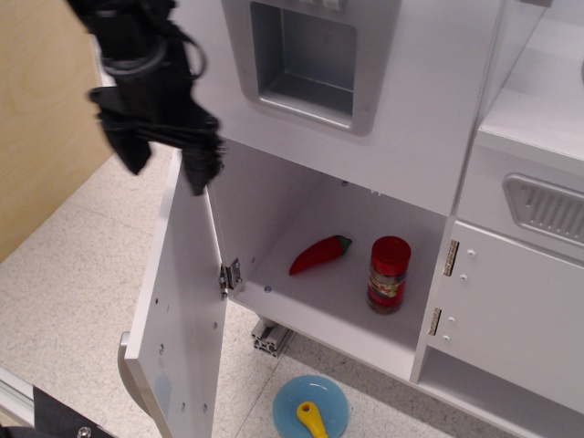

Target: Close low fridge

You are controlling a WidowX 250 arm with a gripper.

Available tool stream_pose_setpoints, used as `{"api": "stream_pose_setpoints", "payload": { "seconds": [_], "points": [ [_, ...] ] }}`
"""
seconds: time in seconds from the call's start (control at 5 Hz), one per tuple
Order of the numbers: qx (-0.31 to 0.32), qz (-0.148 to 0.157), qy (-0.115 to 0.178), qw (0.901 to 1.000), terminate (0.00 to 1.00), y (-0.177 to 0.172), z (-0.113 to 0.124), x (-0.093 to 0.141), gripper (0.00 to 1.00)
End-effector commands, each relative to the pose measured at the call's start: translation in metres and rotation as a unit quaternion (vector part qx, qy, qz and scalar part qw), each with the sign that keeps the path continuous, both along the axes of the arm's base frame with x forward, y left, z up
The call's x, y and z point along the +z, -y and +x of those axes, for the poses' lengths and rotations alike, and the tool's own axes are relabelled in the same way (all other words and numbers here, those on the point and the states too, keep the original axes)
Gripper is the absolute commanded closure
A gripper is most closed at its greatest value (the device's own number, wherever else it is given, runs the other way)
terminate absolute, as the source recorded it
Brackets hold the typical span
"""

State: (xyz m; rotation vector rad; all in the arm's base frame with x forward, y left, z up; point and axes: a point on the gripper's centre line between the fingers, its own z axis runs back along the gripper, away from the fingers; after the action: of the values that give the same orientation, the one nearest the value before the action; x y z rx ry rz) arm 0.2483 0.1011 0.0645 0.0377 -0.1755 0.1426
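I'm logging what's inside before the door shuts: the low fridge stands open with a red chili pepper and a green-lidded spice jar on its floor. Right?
Not quite. In the observation.image view the spice jar has a red lid, not green. The rest holds: the low fridge is open, and the red chili pepper lies on its floor beside the jar.

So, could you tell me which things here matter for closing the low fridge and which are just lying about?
For the job:
- low fridge door, standing wide open
- gripper, open, straddling the door's top edge

Just lying about:
- red chili pepper and red spice jar inside the compartment
- blue plate on the floor
- grey dispenser recess
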Motion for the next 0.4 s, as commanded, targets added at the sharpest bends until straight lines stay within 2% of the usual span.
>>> {"api": "stream_pose_setpoints", "payload": {
  "seconds": [0.0,0.2],
  "points": [
    [0.025,-0.009,0.012,0.9996,0.0,-0.004,-0.008,-0.018,0.0],
    [0.041,-0.006,0.003,0.9991,0.0,0.009,-0.008,-0.039,0.0]
  ]
}}
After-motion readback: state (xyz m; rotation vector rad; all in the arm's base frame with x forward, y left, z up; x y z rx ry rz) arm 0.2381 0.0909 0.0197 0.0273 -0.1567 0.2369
